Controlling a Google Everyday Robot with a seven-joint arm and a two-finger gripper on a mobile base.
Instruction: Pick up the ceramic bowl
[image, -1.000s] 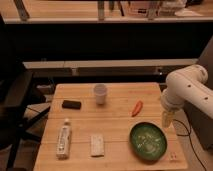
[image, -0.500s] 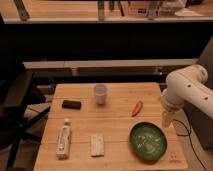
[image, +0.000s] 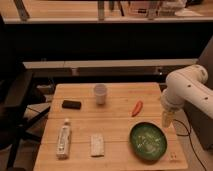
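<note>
My end effector hangs over the right edge of the wooden surface, just beside the green ceramic bowl, which sits front right. I cannot tell how open it is. By my judgement nothing is grasped yet; closing in, gripping and lifting remain.

Green bowl; seemingly cream hand beside it.
</note>
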